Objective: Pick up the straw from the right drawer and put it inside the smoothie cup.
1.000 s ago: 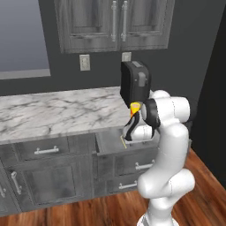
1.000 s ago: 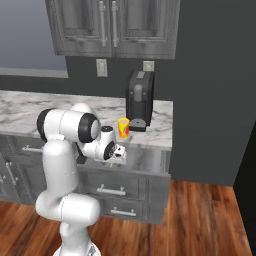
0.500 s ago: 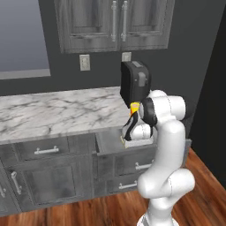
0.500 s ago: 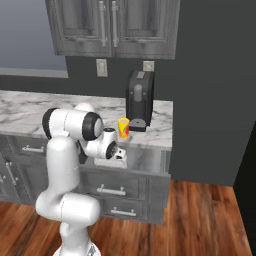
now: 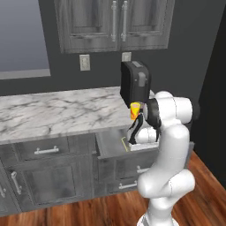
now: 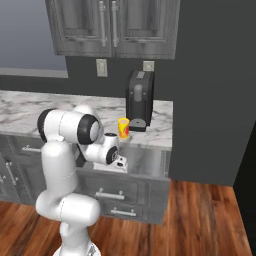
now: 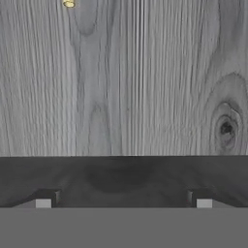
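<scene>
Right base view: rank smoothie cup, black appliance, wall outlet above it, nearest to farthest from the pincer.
From the pincer, low over the drawer:
1. Small yellow-orange smoothie cup, on the counter just above.
2. Tall black appliance, behind the cup.
3. Pale wall outlet, above the appliance.

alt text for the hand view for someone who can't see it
The camera looks straight down at the grey wood-grain floor of the right drawer, with the open gripper showing as two dark finger tips at the bottom. A small piece of the yellow-green straw pokes in at the top left edge, well away from the fingers.
</scene>
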